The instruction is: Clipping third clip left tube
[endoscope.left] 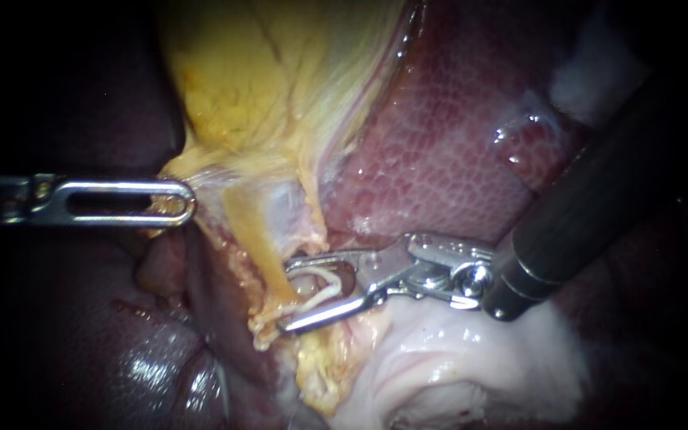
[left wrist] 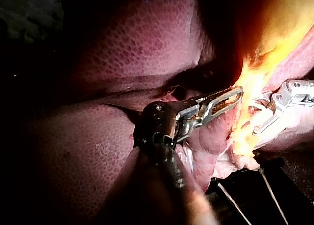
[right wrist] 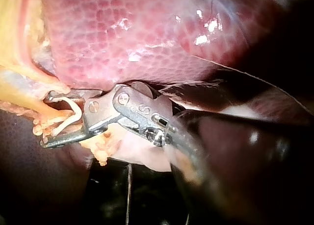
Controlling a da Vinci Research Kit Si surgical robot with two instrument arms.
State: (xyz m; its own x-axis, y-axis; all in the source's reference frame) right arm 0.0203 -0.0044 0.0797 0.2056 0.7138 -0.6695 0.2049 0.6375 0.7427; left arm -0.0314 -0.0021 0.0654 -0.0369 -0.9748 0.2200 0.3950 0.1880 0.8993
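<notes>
1. my right instrument [endoscope.left: 290, 295] has its jaws spread wide, straddling the tube [endoscope.left: 260, 239], with a pale clip [endoscope.left: 324, 280] sitting between them
2. my left instrument [endoscope.left: 181, 203], right beside the tube's upper end, pinches the yellow tissue [endoscope.left: 240, 80] that runs down into it
3. the tube looks soft, slick and easily torn; i'd close squarely across its bare stretch, not its frayed end
4. no writing i can read

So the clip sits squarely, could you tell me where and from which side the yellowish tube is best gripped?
Probably its bare middle stretch, crosswise from the right: the tube runs taut and steep there, and the right instrument's open jaws straddle it from that side.
</notes>
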